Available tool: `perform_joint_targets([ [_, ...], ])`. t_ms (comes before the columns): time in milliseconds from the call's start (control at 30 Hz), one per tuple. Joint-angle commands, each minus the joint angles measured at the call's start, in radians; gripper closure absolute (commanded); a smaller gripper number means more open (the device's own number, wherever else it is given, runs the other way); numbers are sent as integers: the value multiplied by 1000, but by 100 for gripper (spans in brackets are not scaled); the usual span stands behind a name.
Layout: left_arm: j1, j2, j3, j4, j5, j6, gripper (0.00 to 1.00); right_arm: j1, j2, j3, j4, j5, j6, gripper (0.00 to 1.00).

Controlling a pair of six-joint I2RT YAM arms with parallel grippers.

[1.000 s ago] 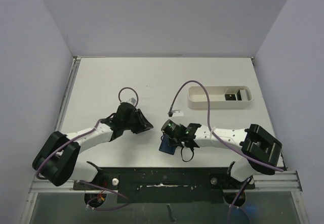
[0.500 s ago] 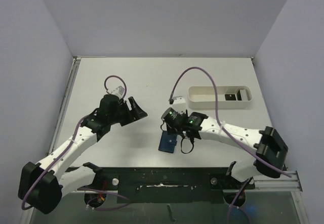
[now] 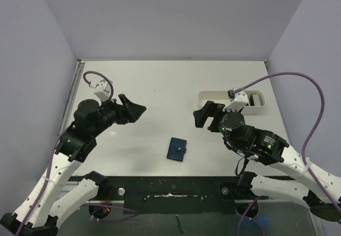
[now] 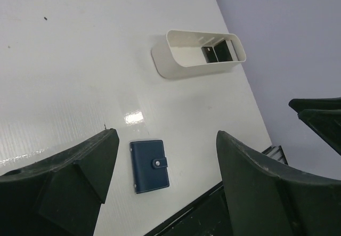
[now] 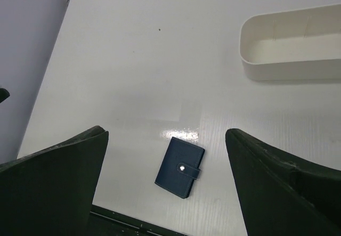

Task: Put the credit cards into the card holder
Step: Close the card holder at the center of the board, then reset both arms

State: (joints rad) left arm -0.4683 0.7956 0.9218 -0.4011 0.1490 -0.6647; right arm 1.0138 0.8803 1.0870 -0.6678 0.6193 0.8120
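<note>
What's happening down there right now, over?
Left tool open, empty. Right tool open, empty. Card holder lies snapped shut on table. Dark cards in white tray; nothing blocking.

The left arm (image 3: 69, 145) is bent at the elbow, its wrist lifted high and turned inward. The left hand (image 3: 133, 107) has its jaws spread wide with nothing between them. Opposite and well apart from it, the right arm (image 3: 272, 145) mirrors this. The right hand (image 3: 201, 114) gapes fully, empty, fingers angled down.
</note>
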Motion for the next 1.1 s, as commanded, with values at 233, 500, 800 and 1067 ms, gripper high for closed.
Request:
perform_joint_targets([
  [233, 7, -149, -64, 102, 61, -1, 25, -4, -195, -110, -24, 178, 126, 2],
  [500, 7, -139, -104, 109, 64, -28, 24, -4, -228, -146, -49, 195, 179, 2],
  [800, 7, -132, -117, 84, 41, -6, 24, -4, -219, -169, 18, 152, 92, 2],
  [1067, 7, -84, -118, 69, 25, -19, 23, -4, -210, -198, 23, 147, 121, 2],
])
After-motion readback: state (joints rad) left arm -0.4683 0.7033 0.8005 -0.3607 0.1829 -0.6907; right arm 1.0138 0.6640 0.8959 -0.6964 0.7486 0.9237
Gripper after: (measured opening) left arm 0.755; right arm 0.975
